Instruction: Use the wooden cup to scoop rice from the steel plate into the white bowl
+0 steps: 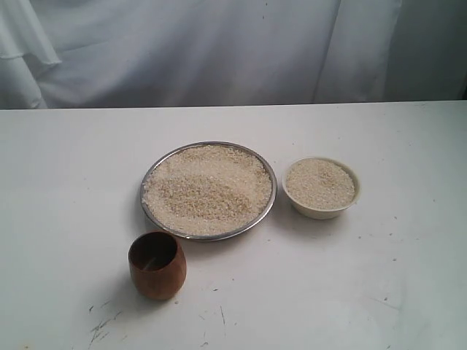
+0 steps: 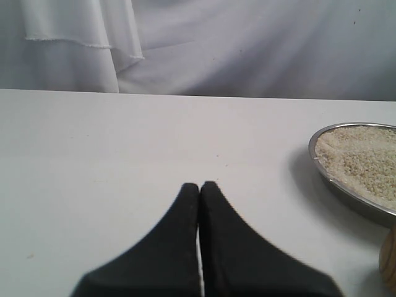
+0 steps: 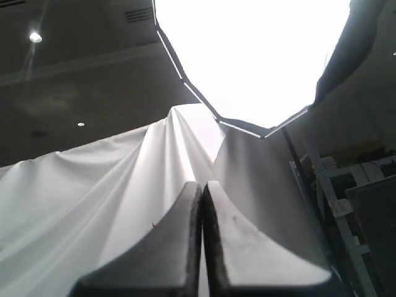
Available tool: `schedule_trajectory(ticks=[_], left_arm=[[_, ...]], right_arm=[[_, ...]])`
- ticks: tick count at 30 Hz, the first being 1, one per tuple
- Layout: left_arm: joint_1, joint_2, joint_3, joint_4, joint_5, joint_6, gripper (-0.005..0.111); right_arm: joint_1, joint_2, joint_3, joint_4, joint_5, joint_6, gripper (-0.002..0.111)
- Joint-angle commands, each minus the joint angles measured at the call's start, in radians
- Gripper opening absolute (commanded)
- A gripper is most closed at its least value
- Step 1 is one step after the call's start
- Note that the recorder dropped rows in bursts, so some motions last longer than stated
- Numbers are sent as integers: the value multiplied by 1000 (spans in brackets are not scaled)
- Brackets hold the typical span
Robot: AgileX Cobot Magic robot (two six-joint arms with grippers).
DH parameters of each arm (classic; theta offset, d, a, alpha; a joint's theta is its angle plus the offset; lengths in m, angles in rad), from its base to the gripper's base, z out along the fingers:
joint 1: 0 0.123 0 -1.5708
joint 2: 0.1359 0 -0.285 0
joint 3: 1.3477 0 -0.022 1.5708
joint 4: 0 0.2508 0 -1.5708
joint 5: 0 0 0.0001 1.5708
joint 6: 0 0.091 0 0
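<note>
The steel plate (image 1: 152,170) lies mid-table with a wide heap of rice (image 1: 208,188) in it. To its right stands the white bowl (image 1: 321,211), also filled with rice (image 1: 319,183). The reddish-brown wooden cup (image 1: 157,265) stands upright in front of the plate's left side, its dark inside showing. Neither arm appears in the exterior view. My left gripper (image 2: 200,184) is shut and empty, low over the white table, with the steel plate (image 2: 346,193) and a sliver of the wooden cup (image 2: 389,267) off to one side. My right gripper (image 3: 203,184) is shut and empty, aimed up at the cloth and ceiling.
A white cloth backdrop (image 1: 219,51) hangs behind the table's far edge. The white tabletop (image 1: 379,292) has dark scuff marks (image 1: 102,321) near the front. A bright light panel (image 3: 253,55) and a metal rack (image 3: 346,204) show in the right wrist view.
</note>
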Motion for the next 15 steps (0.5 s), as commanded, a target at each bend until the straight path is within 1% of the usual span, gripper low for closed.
schedule_trajectory(ticks=[1,5,11,15], left_arm=[[-2,-5,5,-1,-6,-3,0],[-2,-5,5,-1,-6,-3,0],[-2,-5,5,-1,-6,-3,0],[-2,-5,5,-1,-6,-3,0]], right_arm=[[-2,121,-114,-3,-8,3,0],[35,272,-203,-106,-23,34,0],[100,538,-286,-361,-205,210,0],[135,703,-292,-467,-253,269,0]])
